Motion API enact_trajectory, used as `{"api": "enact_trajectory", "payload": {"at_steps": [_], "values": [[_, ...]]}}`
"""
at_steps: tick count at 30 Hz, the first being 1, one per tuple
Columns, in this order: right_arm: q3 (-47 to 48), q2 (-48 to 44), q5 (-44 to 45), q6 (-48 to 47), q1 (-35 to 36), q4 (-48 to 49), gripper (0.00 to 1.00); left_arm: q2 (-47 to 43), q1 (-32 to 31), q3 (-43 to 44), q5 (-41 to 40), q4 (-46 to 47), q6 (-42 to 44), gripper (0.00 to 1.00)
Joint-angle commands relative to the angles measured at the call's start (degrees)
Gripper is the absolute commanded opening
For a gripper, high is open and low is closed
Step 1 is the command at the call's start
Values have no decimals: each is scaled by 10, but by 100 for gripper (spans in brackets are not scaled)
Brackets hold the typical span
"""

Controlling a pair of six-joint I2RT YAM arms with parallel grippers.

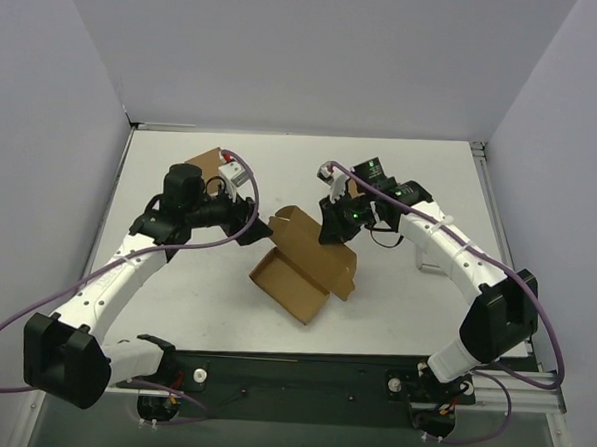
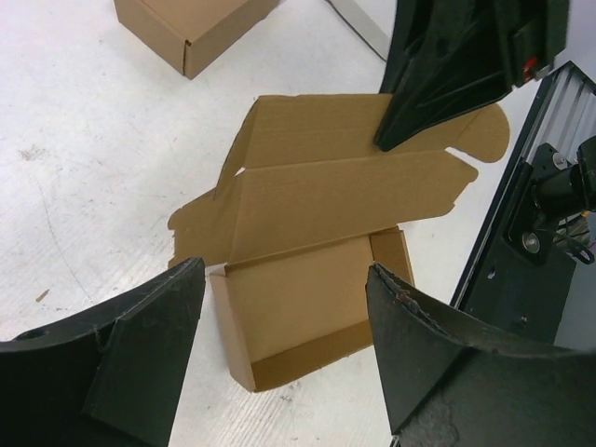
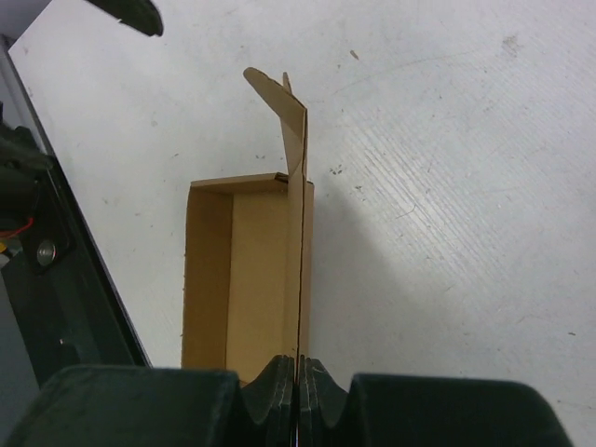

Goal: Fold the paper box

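The paper box (image 1: 306,269) lies mid-table, a shallow brown tray with its lid panel and side flaps raised behind it. In the left wrist view the tray (image 2: 317,298) is nearest and the lid panel spreads out beyond it. My right gripper (image 1: 330,228) is shut on the upper edge of the lid panel, which the right wrist view shows edge-on between the pads of that gripper (image 3: 298,365), with the tray (image 3: 242,279) to its left. My left gripper (image 1: 253,226) hangs open to the left of the box, its jaws (image 2: 287,270) wide apart above the tray and touching nothing.
A smaller squarish brown carton (image 1: 213,169) sits at the back left, behind my left wrist, and another, behind my right gripper, shows as a carton (image 2: 186,28) at the top of the left wrist view. The black base rail (image 1: 301,369) runs along the near edge. Grey walls enclose the table.
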Motion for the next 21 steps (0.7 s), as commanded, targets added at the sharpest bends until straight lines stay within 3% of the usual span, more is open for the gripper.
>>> {"api": "enact_trajectory", "payload": {"at_steps": [1, 6, 21], "values": [[34, -12, -46, -80, 6, -64, 0, 2, 45, 23, 57, -5, 20, 81], [44, -26, -73, -98, 6, -103, 0, 23, 83, 22, 116, 2, 21, 82], [61, -74, -116, -98, 9, -131, 0, 65, 59, 21, 164, -17, 47, 82]]}}
